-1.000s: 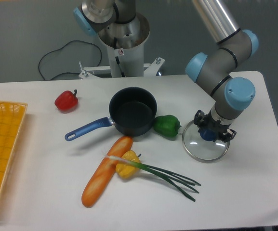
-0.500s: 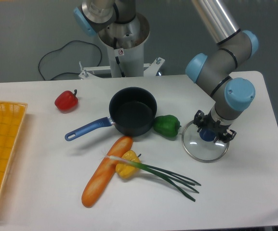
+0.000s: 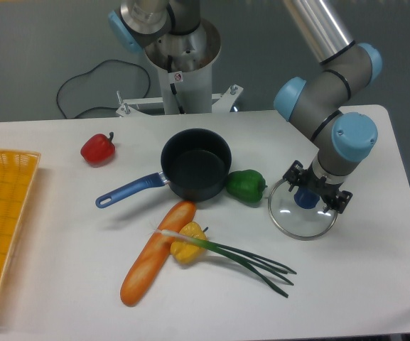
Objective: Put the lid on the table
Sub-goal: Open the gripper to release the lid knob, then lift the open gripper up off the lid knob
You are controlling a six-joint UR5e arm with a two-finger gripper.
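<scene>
Resting flat on table: lid | pincer spread apart, seemingly clear of knob

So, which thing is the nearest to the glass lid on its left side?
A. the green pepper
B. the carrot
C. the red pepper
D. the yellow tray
A: the green pepper sits just left of the lid, between it and the pot.
</scene>
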